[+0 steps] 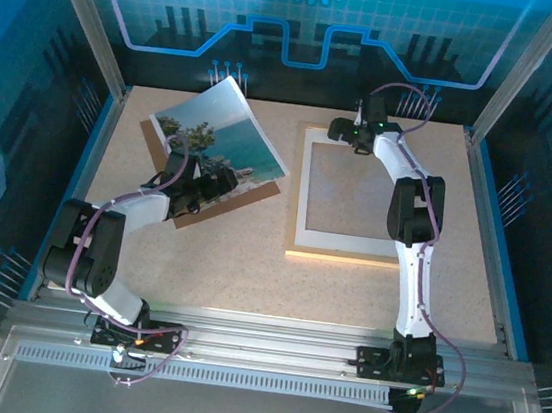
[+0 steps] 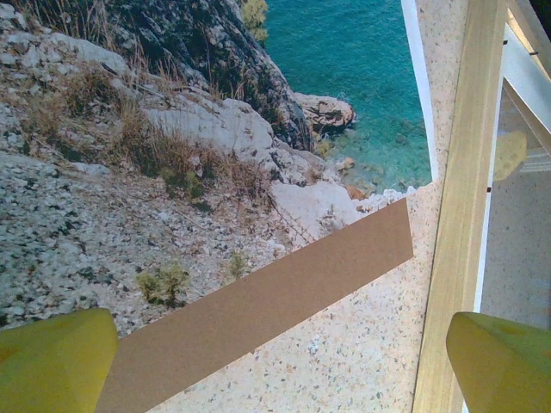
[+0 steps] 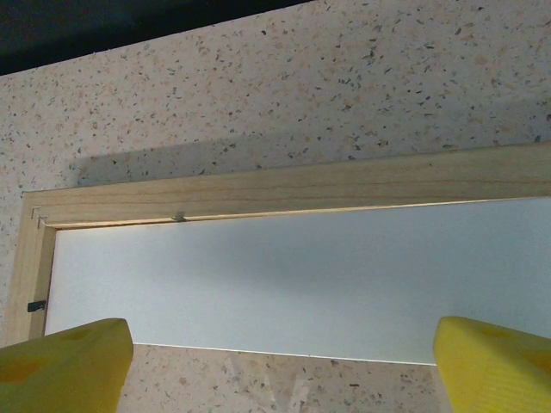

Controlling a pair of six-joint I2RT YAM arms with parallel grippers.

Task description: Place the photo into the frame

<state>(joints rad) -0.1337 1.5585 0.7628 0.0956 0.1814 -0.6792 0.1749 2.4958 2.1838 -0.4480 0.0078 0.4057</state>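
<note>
Well — both jaws wide, empty — over photo (image 2: 172,129), frame (image 3: 301,185).

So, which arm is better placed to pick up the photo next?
Left. The left gripper hangs open over the near edge of the photo and the brown backing board under it. The right gripper is open too, but over the far rail of the frame, apart from the photo.

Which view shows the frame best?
Top external: nearly the whole frame shows, lying flat on the table right of the photo, the right arm crossing one side. Right wrist gives a close-up of one corner and rail of the frame; left wrist catches one rail at its right side.
</note>
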